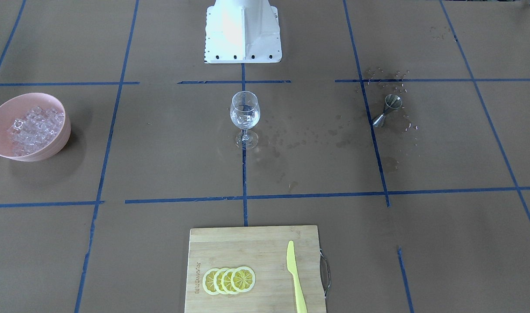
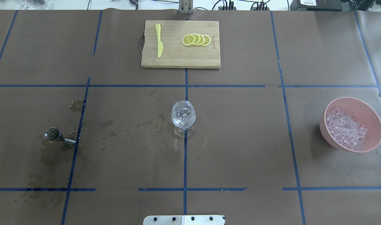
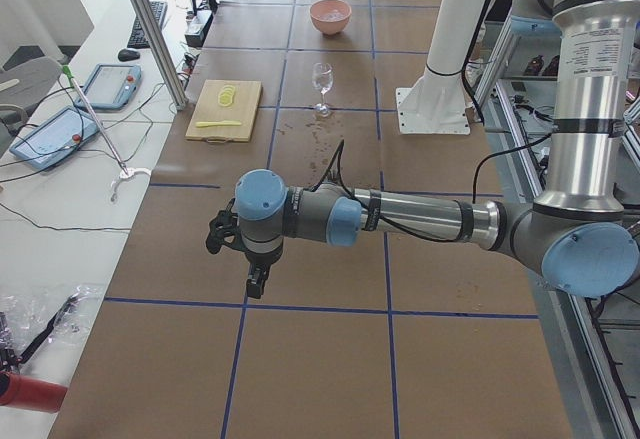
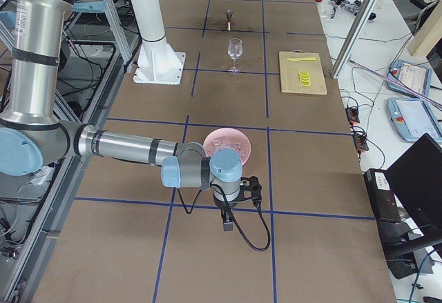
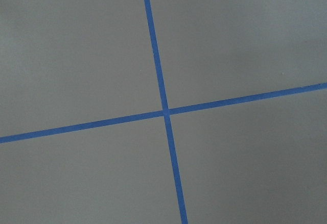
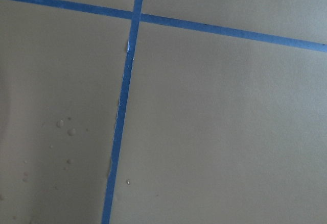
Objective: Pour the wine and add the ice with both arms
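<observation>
Left arm (image 3: 420, 217) level, gripper (image 3: 257, 287) downward

The left arm (image 3: 430, 217) and right arm (image 4: 124, 148) are silver-grey tubes joined by grey housings with round pale blue caps. Each ends in a black wrist trailing a black cable. Printed lettering bands the left arm's upper tube. The white base block (image 1: 243, 30) has dark screw holes along its edge.

- A wooden cutting board (image 2: 181, 57) lies flat at the table's edge opposite the robot.
- Four overlapping lemon slices (image 2: 196, 39) sit on it.
- A yellow knife (image 2: 159, 40) lies on the board, apart from the slices.
- Blue tape lines (image 2: 184, 162) cross the brown table cover (image 2: 240, 125).
</observation>
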`<control>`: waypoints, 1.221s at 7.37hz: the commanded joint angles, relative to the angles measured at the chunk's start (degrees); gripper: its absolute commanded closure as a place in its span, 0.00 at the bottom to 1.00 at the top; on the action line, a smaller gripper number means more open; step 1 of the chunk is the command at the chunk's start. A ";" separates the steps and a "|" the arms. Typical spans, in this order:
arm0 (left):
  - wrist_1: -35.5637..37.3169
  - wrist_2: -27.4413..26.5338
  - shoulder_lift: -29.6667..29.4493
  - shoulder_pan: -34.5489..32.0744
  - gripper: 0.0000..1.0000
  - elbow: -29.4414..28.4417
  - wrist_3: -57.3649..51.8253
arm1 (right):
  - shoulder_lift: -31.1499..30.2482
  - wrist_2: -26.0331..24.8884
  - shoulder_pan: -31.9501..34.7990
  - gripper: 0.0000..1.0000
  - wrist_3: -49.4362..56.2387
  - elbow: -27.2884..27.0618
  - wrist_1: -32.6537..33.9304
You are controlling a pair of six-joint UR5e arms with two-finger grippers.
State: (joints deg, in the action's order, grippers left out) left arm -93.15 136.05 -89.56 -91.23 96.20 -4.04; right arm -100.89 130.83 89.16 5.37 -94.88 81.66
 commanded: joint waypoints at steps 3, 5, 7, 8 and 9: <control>0.51 0.00 1.49 -0.09 0.00 0.30 0.00 | 4.31 0.30 0.14 0.00 -0.10 -6.11 16.60; 0.69 0.00 2.54 -0.09 0.00 0.30 0.00 | 4.39 0.31 0.14 0.00 -0.28 -6.02 16.60; 0.69 0.00 3.33 -0.26 0.00 0.31 0.00 | 4.56 0.22 0.14 0.00 -0.02 -6.37 16.60; 0.69 0.00 5.68 -0.26 0.00 1.44 -0.09 | 4.48 0.05 0.14 0.00 0.16 -5.94 16.77; 0.43 -0.17 8.58 -0.52 0.00 4.67 0.00 | 2.48 0.04 0.14 0.00 0.25 -5.76 16.86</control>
State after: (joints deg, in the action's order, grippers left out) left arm -92.52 136.01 -84.05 -91.55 98.04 -4.08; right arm -96.91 130.96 89.30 5.46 -100.87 98.40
